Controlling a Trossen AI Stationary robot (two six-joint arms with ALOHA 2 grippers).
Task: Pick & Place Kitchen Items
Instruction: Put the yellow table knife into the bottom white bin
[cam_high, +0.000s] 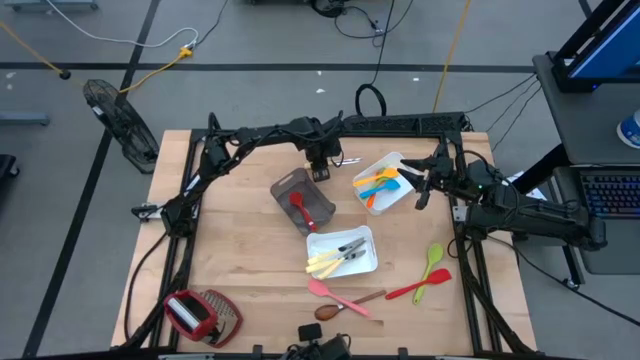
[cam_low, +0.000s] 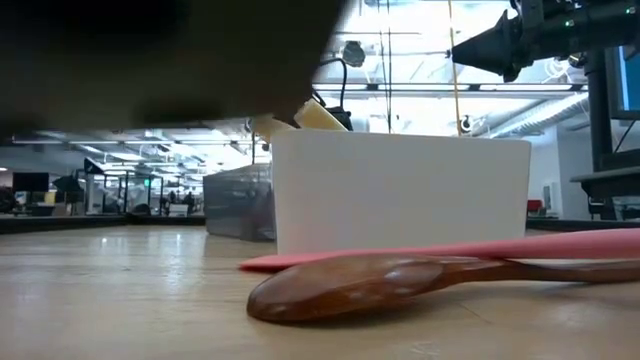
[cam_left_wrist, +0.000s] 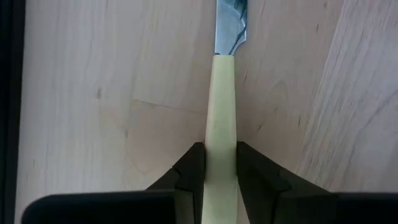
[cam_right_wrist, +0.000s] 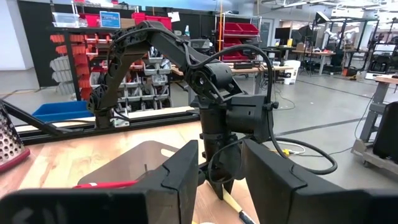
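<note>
A pale-handled metal knife (cam_left_wrist: 221, 118) lies flat on the wooden table, its blade (cam_left_wrist: 231, 25) pointing away from my left gripper (cam_left_wrist: 221, 180). That gripper points down and is shut on the handle just beyond the grey bin (cam_high: 302, 200), near the table's far edge (cam_high: 320, 172). My right gripper (cam_high: 422, 190) hovers open and level at the right end of the far white tray (cam_high: 392, 195), holding nothing (cam_right_wrist: 219, 146). Loose on the table near the front lie a green spatula (cam_high: 433, 262), a red spatula (cam_high: 420, 288), a pink spoon (cam_high: 335, 293) and a wooden spoon (cam_high: 345, 306). My left gripper pinches the knife's pale handle (cam_left_wrist: 221, 155) between its two fingers (cam_left_wrist: 189, 171), which press on its two long sides. The fingers come from above, pointing down, and stand across the knife. The knife lies flat on the table.
The grey bin holds a red utensil (cam_high: 298, 206). The far white tray holds blue, orange and yellow utensils. A second white tray (cam_high: 365, 262) holds pale-handled knives. A red-and-wire-mesh gadget (cam_high: 200, 312) sits at the front left corner. Bare wood spreads at the table's left.
</note>
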